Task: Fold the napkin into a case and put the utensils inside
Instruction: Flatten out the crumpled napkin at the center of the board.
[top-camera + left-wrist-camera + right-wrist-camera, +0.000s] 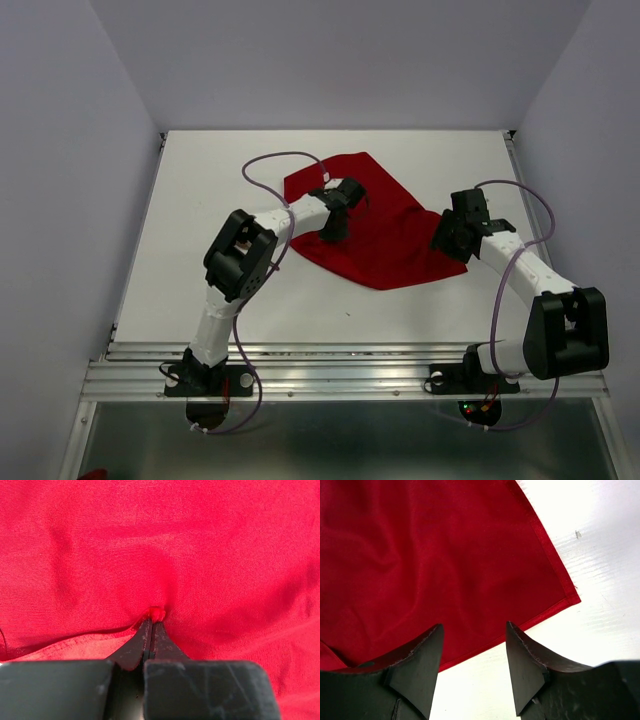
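Red napkin (385, 225) on desk (200, 260).
We see left end effector (151, 622) pinching it; right end effector (474, 630), 4 o'clock, spread, empty.

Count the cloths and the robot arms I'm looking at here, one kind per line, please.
Red napkin: 1
Robot arms: 2, the left arm with its left tool pinching the napkin, the right arm with its right tool open
Total: 3
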You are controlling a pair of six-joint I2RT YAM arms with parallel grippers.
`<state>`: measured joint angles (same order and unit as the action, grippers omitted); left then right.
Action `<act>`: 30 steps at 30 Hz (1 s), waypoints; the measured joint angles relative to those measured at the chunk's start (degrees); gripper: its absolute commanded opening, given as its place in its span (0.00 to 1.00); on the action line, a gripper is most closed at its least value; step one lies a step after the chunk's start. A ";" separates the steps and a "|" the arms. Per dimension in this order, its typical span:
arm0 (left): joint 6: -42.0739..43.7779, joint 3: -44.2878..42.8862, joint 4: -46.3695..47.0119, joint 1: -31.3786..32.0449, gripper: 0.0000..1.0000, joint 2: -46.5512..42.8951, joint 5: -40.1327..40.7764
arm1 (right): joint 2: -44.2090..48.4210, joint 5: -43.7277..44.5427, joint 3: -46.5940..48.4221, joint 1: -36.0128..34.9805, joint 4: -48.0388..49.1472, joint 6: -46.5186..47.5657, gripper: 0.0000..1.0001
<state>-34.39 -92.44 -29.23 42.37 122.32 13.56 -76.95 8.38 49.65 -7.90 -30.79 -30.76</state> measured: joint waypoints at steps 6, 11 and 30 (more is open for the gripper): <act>2.03 -0.22 -0.37 0.02 0.00 -0.04 -0.46 | 0.02 0.00 -0.15 0.00 -0.07 0.68 0.58; 5.14 1.90 0.70 0.02 0.02 -3.52 -2.69 | 0.22 0.13 -1.16 0.00 -0.35 0.98 0.58; 10.12 18.10 8.07 -0.31 0.00 -19.80 -4.57 | 4.37 -1.55 -3.65 5.68 -0.90 0.48 0.65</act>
<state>-24.27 -74.35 -21.17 42.06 102.52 8.99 -72.58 6.83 46.00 -2.22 -31.68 -30.28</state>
